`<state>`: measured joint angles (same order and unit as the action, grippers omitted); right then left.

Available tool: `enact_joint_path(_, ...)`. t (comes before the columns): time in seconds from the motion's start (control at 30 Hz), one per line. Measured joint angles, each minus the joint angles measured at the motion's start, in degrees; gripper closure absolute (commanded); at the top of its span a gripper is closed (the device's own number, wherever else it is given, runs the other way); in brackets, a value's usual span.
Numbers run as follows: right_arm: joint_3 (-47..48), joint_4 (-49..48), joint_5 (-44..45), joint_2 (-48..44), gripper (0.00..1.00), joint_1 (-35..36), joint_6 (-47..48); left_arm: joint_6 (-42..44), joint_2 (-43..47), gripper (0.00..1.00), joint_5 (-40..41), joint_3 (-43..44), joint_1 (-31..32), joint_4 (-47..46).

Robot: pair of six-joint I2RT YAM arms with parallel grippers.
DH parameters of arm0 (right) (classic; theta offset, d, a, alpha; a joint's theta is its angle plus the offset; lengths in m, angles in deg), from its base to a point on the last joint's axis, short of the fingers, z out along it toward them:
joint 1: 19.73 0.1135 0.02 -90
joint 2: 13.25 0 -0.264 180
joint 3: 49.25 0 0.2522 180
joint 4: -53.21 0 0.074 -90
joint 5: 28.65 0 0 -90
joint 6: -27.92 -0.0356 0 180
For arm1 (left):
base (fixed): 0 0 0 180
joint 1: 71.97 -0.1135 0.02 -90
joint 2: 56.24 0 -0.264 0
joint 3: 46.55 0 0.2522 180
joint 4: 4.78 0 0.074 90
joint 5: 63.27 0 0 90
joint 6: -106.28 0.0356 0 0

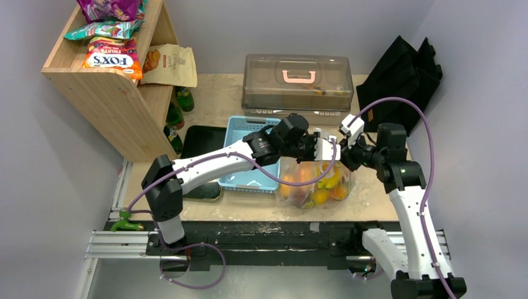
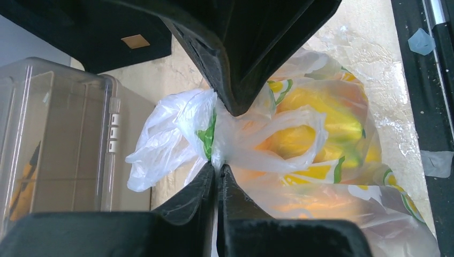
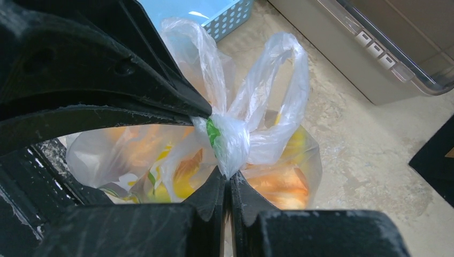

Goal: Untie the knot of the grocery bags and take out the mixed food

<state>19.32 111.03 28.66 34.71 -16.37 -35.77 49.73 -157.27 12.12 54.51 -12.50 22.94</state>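
While both claws pinched the knot (image 2: 215, 136), the bag (image 1: 314, 185) sat tied on the table (image 1: 373, 200).

The left claw (image 2: 225, 140) was closed down to the thickness of the knot, one finger on either side of it, with the whitish twist squeezed between the tips. The right claw (image 3: 219, 148) was closed just as far on the same knot from the other side, and the two loose loops of plastic stood up past its fingers. Seen from above, the two claws met over the top of the bag. The bag lay near the front edge, just right of the blue basket (image 1: 244, 132) and in front of the clear box (image 1: 297, 92). Yellow and orange food (image 2: 308, 131) showed through the plastic, all of it inside.
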Motion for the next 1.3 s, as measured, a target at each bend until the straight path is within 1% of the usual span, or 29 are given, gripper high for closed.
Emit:
enact_joint_path(0.1, 0.0, 0.0, 0.68, 0.09, 1.0, 0.0, -0.37, 0.66, 0.39, 1.0, -0.37, -0.79, 0.0, -0.52)
enact_joint_path(0.2, -0.5, -0.37, 2.14, 0.13, 1.0, -0.17, -1.07, 2.25, 3.89, 1.0, -2.91, -5.92, -0.15, -2.45)
enact_joint_path(0.27, -1.03, -0.39, 2.03, 0.13, 1.0, -1.46, -1.42, 3.54, 7.82, 1.0, -5.9, -10.36, -0.55, -3.48)
enact_joint_path(0.43, -1.16, -0.46, 1.14, 0.92, 1.0, -10.43, -1.62, 7.13, 16.04, 1.0, -13.38, -17.4, -3.78, -3.78)
enact_joint_path(0.57, -1.07, -1.4, 1.42, 2.73, 1.0, -15.02, -1.6, 11.78, 20.37, 1.0, -17.33, -21.9, -6.29, -2.69)
enact_joint_path(0.73, -0.15, -1.36, 1.49, 5.73, 1.0, -20.41, -1.68, 17.88, 21.77, 1.0, -19.61, -25.18, -7.21, -1.53)
enact_joint_path(0.87, 1.97, 0.81, -1.55, 8.7, 1.0, -25.94, -1.14, 20.7, 22.97, 1.0, -19.65, -29.55, -7.5, -2.21)
enact_joint_path(0.9, 2.78, 2.01, -2.95, 9.55, 0.94, -26.6, -0.59, 20.9, 23.06, 1.0, -19.65, -30.36, -7.52, -2.78)
enact_joint_path(0.93, 3.52, 3.26, -4.39, 10.23, 0.81, -26.84, 0.35, 20.92, 23.17, 1.0, -19.61, -30.95, -7.61, -3.3)
enact_joint_path(1.0, 5.2, 6.32, -7.08, 11.15, 0.5, -27.08, 3.17, 19.52, 23.28, 1.0, -19.45, -31.28, -7.74, -3.87)
enact_joint_path(1.03, 5.95, 7.67, -8.07, 11.3, 0.37, -27.19, 4.09, 18.67, 23.28, 1.0, -19.45, -31.19, -7.8, -4.04)
enact_joint_path(1.1, 7.85, 11.19, -11.19, 11.37, 0.2, -27.43, 8.02, 16.17, 23.21, 1.0, -19.52, -30.14, -7.96, -3.98)
enact_joint_path(1.17, 9.6, 14.21, -14.1, 11.08, 0.12, -27.43, 11.04, 14.01, 23.17, 1.0, -19.71, -28.5, -7.96, -4.17)
enact_joint_path(1.2, 10.58, 15.63, -15.65, 10.95, 0.03, -27.39, 12.61, 13.55, 23.17, 1.0, -19.82, -27.74, -7.93, -4.44)
enact_joint_path(1.23, 11.13, 16.37, -16.61, 10.84, 0.01, -27.36, 13.53, 13.33, 23.17, 1.0, -19.91, -27.19, -7.91, -4.66)
enact_joint_path(1.3, 12.5, 18.58, -18.47, 10.73, 0.01, -27.02, 16.24, 12.83, 23.15, 1.0, -20.15, -26.49, -7.89, -4.92)
